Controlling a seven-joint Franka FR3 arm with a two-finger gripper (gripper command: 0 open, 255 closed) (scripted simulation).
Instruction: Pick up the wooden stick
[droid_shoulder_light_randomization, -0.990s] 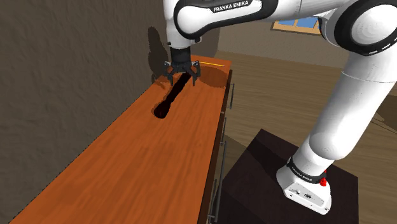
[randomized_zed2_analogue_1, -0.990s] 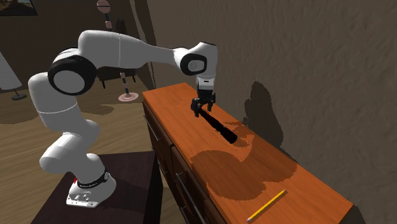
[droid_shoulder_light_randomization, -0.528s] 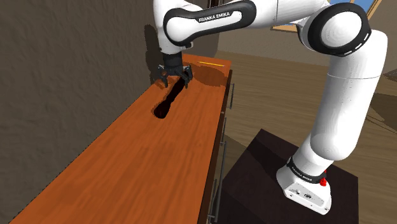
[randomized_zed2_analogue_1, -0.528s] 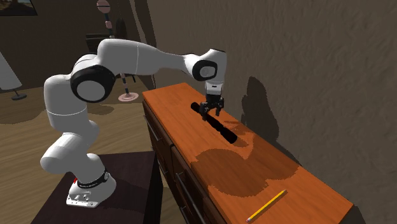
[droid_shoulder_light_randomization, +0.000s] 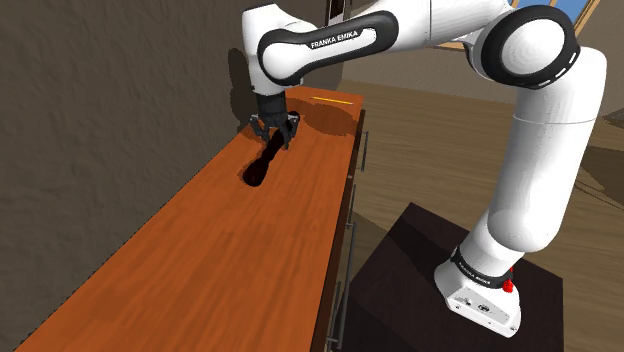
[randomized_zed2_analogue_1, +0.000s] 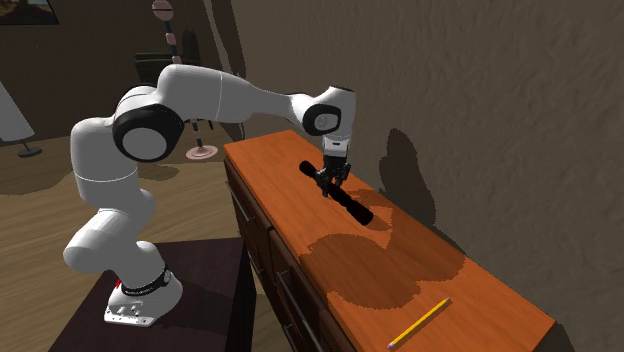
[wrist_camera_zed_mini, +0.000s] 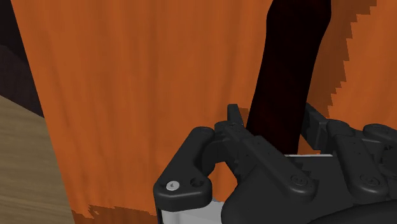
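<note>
A long, very dark stick lies on the orange-brown dresser top, close to the wall. In the second exterior view the stick runs slantwise from the arm toward the wall. My black gripper points down at about the middle of the stick, and its fingers are open on either side of it. The gripper sits low on the stick, which still rests on the surface. In the wrist view the stick runs out from between the fingertips of the gripper, which stand open on both sides of it.
A yellow pencil lies at the dresser's far end, seen near the front corner in the second exterior view. A rough grey-brown wall borders the top. The stand is beside the drawer fronts.
The gripper has moved toward the shoulder view's left and come down over the stick. Its fingers, spread wide before, are still open, now astride the stick.
</note>
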